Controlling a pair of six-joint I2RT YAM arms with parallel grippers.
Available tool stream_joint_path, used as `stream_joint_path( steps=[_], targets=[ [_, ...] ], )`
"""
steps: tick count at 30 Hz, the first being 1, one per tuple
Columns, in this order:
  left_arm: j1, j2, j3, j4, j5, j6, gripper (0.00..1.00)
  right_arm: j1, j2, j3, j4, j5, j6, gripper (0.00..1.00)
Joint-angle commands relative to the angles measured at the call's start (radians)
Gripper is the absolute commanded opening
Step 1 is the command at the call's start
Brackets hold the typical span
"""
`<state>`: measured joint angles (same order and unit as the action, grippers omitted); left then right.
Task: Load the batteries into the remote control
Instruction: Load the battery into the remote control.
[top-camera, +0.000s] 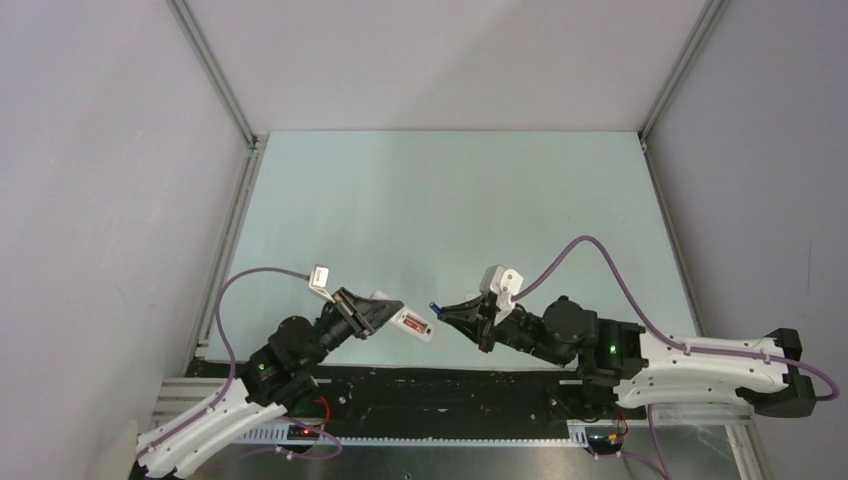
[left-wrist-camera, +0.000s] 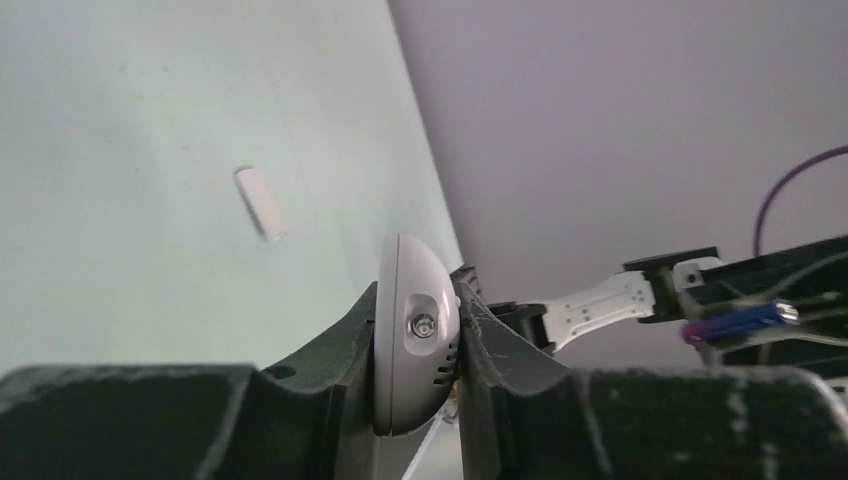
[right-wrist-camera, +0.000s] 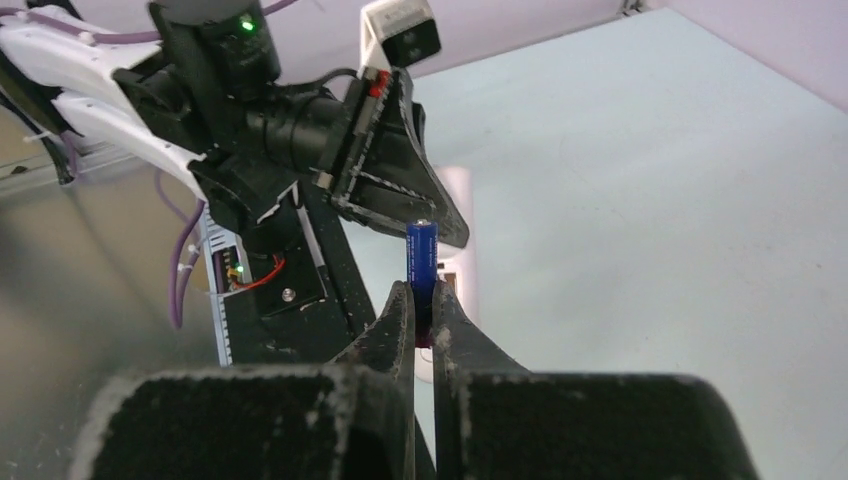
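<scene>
My left gripper (top-camera: 393, 314) is shut on the white remote control (top-camera: 414, 324), held off the table with its free end pointing right; a red strip shows on its upper face. In the left wrist view the remote's rounded end (left-wrist-camera: 415, 325) sits clamped between the jaws of the left gripper (left-wrist-camera: 420, 285). My right gripper (top-camera: 449, 313) is shut on a dark blue battery (top-camera: 436, 307), whose tip is just right of the remote and apart from it. In the right wrist view the battery (right-wrist-camera: 421, 250) stands up from the right gripper (right-wrist-camera: 421, 297), with the remote (right-wrist-camera: 462, 200) behind it.
A small white cover plate (left-wrist-camera: 260, 203) lies on the pale green table (top-camera: 450, 200). Grey walls with metal frame posts (top-camera: 215, 70) enclose the table on three sides. The two arms' bases and a black rail (top-camera: 430, 395) run along the near edge.
</scene>
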<state>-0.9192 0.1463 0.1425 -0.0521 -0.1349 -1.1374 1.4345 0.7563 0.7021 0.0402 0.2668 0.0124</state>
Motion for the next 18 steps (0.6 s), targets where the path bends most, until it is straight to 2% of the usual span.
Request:
stream_joint_path(
  steps=[1,10,18],
  targets=[
    [0.000,0.000,0.024,0.153,0.011,-0.033,0.00,0.002,0.055,0.057,-0.079,0.079,0.045,0.00],
    [0.000,0.055,0.032,0.199,0.066,-0.071,0.00,-0.087,0.206,0.125,-0.054,-0.029,0.083,0.00],
    [0.000,0.030,0.013,0.214,0.062,-0.110,0.00,-0.104,0.293,0.151,-0.055,-0.077,0.093,0.00]
  ],
)
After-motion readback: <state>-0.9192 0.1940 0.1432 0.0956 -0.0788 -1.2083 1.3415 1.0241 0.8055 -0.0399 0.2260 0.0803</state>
